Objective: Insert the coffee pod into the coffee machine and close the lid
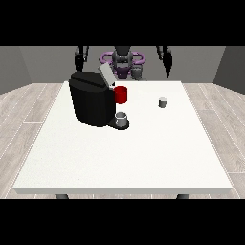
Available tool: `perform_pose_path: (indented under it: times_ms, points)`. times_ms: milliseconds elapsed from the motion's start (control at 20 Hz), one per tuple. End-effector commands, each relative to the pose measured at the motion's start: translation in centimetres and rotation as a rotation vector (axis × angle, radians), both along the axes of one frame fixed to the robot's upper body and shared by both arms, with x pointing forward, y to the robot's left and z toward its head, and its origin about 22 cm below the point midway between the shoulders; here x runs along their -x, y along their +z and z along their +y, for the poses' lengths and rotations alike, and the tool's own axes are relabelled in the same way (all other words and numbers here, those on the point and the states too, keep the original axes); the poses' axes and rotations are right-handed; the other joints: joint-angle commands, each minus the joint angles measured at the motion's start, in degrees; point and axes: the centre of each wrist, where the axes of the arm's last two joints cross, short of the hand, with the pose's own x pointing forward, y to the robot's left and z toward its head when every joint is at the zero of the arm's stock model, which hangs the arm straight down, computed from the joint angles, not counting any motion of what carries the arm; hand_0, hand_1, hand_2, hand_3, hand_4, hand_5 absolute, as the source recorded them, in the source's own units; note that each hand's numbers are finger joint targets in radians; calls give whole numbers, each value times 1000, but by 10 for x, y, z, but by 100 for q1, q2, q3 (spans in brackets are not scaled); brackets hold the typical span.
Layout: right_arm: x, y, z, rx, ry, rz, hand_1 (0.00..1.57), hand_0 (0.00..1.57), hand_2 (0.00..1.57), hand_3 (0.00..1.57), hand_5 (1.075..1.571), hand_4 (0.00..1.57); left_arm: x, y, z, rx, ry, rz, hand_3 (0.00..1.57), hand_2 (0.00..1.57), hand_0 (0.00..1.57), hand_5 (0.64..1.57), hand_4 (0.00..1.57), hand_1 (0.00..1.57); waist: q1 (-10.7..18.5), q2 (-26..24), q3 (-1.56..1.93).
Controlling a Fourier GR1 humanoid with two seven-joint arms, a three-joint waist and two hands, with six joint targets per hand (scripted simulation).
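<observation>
The pod (163, 102) is standing upright on the table (143, 153), below and ahead of the hand at the view's right (167, 67), which is hanging nearer it. Finger state of both hands: cannot tell. The machine (93, 98), lid (106, 75) raised, is sitting nearer the hand at the view's left (79, 61).

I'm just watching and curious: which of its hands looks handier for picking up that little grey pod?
Probably its left hand, at the view's right. The coffee pod stands on that side of the table, right of the coffee machine, with nothing between. The other hand hangs behind the machine.
</observation>
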Motion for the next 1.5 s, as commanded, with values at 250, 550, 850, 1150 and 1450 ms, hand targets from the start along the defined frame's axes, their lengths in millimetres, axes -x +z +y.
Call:
perform_pose_path:
  times_ms: [250, 550, 850, 1150, 1450]
  points:
    - [-11, -3, -1, -29, -39, -40, 0, 0, 0, 0, 1571, 0, -11, 26, 53, -307, -247, -153, 0, 0, 0, 1571, 0, 0, -49, 274, -132]
    - [-20, 17, 14, 132, -111, -164, 0, 0, 0, 0, 1571, 0, -47, 68, 104, -527, -182, -75, 0, 0, 0, 1571, 0, 0, -736, 721, -132]
    - [-32, 36, 40, 119, -71, -252, 0, 0, 0, 0, 1571, 0, -66, 55, 114, -658, -190, -13, 0, 0, 0, 1571, 0, 0, -996, 1182, -133]
    - [-34, 35, 37, 59, -73, -204, 0, 0, 0, 0, 1571, 0, -76, 46, 137, -700, -227, 75, 0, 0, 0, 1571, 0, 0, -993, 1249, -131]
    - [-45, 35, 29, 116, -71, -176, 0, 0, 0, 0, 1571, 0, -94, 40, 128, -810, -189, 34, 0, 291, 0, 1571, 0, 0, -990, 1520, -132]
